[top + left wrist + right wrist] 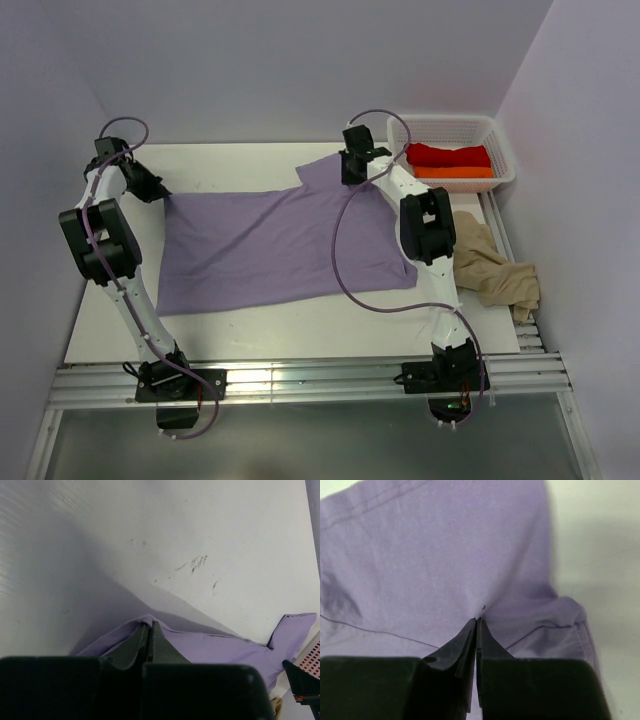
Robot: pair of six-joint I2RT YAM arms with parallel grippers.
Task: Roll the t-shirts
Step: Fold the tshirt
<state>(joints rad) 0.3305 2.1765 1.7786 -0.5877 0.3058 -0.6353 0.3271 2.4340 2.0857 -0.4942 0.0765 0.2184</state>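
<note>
- left gripper [160,192] is at the far-left corner of the shirt. in the left wrist view its two dark fingers [136,645] are pressed together, pinching a raised bit of purple hem between the tips
- the soft, plain lavender t-shirt [270,250] lies spread out mostly flat across the middle of the white table [300,325], stretched between the two grippers, with one sleeve sticking out toward the far right
- right gripper [351,175] is on the shirt's far-right part near that sleeve. in the right wrist cam its fingers [465,640] are squeezed together and the cloth puckers right at the tips, so it's nipping the fabric
- white plastic mesh basket [505,150] sits at the far-right corner of the table. inside it a folded red t-shirt [450,155] lies touching an orange t-shirt [455,172], which is on its near side
- a crumpled beige-tan t-shirt [495,270] sits in a heap at the right edge of the table, just beside the right arm and nearer than the basket
</note>
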